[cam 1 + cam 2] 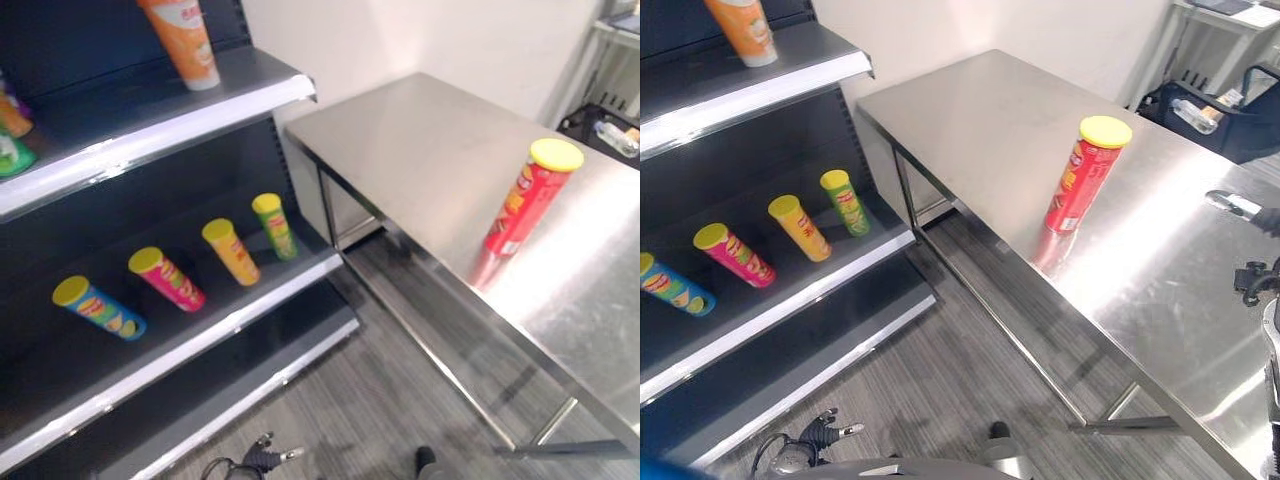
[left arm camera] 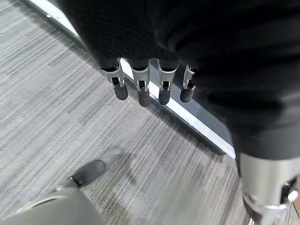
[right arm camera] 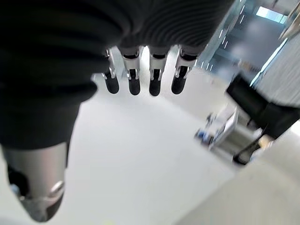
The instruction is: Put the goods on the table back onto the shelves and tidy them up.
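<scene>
Steel table [image 1: 420,150] carries one red can [image 1: 522,205] with a yellow lid, standing upright near the table's front edge, well apart from the shelves [image 1: 150,130]. Nothing touches the can.

Middle shelf holds four cans standing upright in a row, lids on top: a blue can [image 1: 100,308], a pink can [image 1: 166,278], a yellow can [image 1: 232,250] and a green can [image 1: 274,226]. They are spaced apart, none touching. Upper shelf holds an orange can [image 1: 182,40] standing upright near its front edge, with further items at the far left end, too cut off to identify.

Left hand [image 2: 140,79] hangs over the grey floor [image 2: 56,117] beside the shelf base, fingers straight and relaxed, grasping nothing. Right hand [image 3: 140,75] hangs above the pale tabletop, fingers likewise straight and released, holding nothing.

A black trolley [image 1: 1210,115] stands beyond the table's far end.
</scene>
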Motion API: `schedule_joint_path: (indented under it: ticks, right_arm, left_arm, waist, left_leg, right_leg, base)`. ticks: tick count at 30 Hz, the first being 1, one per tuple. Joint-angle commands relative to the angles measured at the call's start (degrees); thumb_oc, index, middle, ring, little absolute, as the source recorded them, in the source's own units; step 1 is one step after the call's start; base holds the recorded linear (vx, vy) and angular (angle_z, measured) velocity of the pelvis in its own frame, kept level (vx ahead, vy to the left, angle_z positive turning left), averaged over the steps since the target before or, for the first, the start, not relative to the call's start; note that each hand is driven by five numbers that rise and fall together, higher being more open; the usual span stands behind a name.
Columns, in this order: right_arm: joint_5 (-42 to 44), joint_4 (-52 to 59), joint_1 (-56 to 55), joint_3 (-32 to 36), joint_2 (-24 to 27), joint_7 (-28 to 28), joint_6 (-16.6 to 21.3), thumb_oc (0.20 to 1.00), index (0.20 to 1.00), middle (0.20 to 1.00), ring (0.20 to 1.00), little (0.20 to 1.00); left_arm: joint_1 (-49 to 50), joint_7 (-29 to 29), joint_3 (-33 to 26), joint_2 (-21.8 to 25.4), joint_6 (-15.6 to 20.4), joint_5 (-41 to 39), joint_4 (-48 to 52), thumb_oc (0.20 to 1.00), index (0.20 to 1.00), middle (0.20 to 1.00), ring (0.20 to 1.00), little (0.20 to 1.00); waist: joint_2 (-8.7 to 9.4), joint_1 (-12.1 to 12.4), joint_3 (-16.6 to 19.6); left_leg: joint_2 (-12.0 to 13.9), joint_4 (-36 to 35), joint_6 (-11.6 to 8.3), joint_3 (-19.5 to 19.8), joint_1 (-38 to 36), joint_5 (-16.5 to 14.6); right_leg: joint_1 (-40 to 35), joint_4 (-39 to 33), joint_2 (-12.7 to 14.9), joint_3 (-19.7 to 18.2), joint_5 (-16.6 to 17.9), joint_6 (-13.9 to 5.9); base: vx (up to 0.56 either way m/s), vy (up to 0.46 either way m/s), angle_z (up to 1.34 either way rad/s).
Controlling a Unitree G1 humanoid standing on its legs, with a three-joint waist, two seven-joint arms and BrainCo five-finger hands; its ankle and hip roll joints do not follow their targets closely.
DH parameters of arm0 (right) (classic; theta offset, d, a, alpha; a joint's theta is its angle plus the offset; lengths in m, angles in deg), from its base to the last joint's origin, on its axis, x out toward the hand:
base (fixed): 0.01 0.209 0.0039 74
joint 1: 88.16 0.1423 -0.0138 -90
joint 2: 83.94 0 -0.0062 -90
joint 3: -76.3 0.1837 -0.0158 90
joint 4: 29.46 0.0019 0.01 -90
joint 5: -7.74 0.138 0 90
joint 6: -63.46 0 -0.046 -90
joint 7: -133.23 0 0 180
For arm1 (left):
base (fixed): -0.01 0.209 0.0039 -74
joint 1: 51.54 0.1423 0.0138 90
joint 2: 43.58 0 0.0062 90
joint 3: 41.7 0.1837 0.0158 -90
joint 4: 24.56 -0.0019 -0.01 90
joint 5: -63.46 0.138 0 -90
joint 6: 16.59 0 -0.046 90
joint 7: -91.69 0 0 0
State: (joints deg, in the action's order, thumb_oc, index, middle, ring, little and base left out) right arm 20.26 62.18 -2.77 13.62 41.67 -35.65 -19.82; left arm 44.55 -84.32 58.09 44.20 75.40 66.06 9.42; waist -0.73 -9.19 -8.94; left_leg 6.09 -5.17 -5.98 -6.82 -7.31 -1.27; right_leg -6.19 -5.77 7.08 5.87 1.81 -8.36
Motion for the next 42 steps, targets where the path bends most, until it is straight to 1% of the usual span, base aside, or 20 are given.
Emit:
schedule_joint_path:
  ticks: [1,7,12,13,21,25,33,42]
  right_arm:
    - [1.5,-0.8,3.6,-1.3,5.0,-2.2,2.2,1.0,1.0,1.0,1.0,1.0]
    - [2.2,-4.6,6.4,-6.0,8.9,-4.5,1.6,1.0,1.0,1.0,1.0,1.0]
    - [2.4,-6.7,7.8,-7.8,10.4,-4.9,1.2,1.0,1.0,1.0,1.0,1.0]
    - [2.5,-8.5,8.8,-9.2,11.3,-5.2,0.6,1.0,1.0,1.0,1.0,1.0]
    - [3.4,-12.7,11.9,-12.8,12.7,-5.0,-0.2,1.0,1.0,1.0,1.0,1.0]
    - [4.5,-16.9,17.1,-18.0,13.9,-5.2,-0.7,1.0,1.0,1.0,1.0,1.0]
    - [6.7,-21.5,23.3,-24.3,15.1,-6.0,-0.9,1.0,1.0,1.0,1.0,1.0]
    - [6.1,-27.0,28.4,-29.7,15.4,-6.4,-1.8,1.0,1.0,1.0,1.0,1.0]
  left_arm:
    - [-1.8,0.1,0.1,4.5,0.6,0.0,-2.5,1.0,1.0,1.0,1.0,1.0]
    - [-0.7,0.4,-0.7,4.4,0.4,-0.8,-4.2,1.0,1.0,1.0,1.0,1.0]
    - [-0.2,0.9,-1.1,4.1,0.4,-1.5,-4.8,1.0,1.0,1.0,1.0,1.0]
    - [0.0,1.2,-1.2,4.0,0.2,-2.0,-5.2,1.0,1.0,1.0,1.0,1.0]
    - [-0.1,1.6,-0.5,3.9,0.2,-2.9,-4.7,1.0,1.0,1.0,1.0,1.0]
    - [-0.2,1.7,0.5,4.1,0.2,-3.6,-4.1,1.0,1.0,1.0,1.0,1.0]
    - [0.0,1.6,1.5,4.1,0.4,-4.4,-4.3,1.0,1.0,1.0,1.0,1.0]
    - [-0.1,1.6,2.0,4.0,0.5,-4.8,-4.8,1.0,1.0,1.0,1.0,1.0]
  waist:
    - [3.98,1.8,1.8]
    - [4.43,3.3,1.7]
    - [4.58,4.0,1.6]
    - [4.7,4.6,1.5]
    - [4.82,5.1,1.4]
    - [4.9,5.9,1.3]
    - [5.17,6.7,1.2]
    - [5.16,7.2,1.1]
  left_leg:
    - [1.1,3.1,-1.03,-1.1,3.3,-1.5]
    - [1.3,3.1,-1.43,0.0,3.8,-0.9]
    - [1.4,3.2,-1.59,0.7,3.9,-0.7]
    - [1.4,3.3,-1.73,1.3,4.2,-0.5]
    - [1.5,3.1,-1.88,2.1,4.3,-0.2]
    - [1.6,3.1,-2.03,2.7,4.3,0.0]
    - [1.8,2.9,-2.33,3.0,4.2,0.4]
    - [1.9,2.8,-2.43,3.4,4.2,0.5]
  right_leg:
    - [0.9,2.7,-0.1,-1.6,-7.6,-0.63]
    - [0.3,2.6,-0.4,-0.5,-8.0,-0.43]
    - [-0.1,2.7,-0.4,0.2,-8.2,-0.27]
    - [-0.1,2.9,-0.5,0.7,-8.3,-0.13]
    - [-0.6,3.0,-0.6,1.6,-8.5,0.06]
    - [-0.9,2.9,-0.6,2.3,-8.6,0.13]
    - [-1.3,2.7,-0.8,2.9,-8.7,0.26]
    - [-1.5,2.7,-0.8,3.5,-8.8,0.3]
  base:
    - [-0.01,-0.038,0.15]
    - [-0.01,-0.031,0.15]
    - [-0.01,-0.024,0.12]
    - [-0.01,-0.024,0.09]
    - [-0.01,-0.017,0.12]
    - [0.0,-0.021,0.05]
    - [0.0,-0.012,0.05]
    - [0.0,-0.002,0.01]
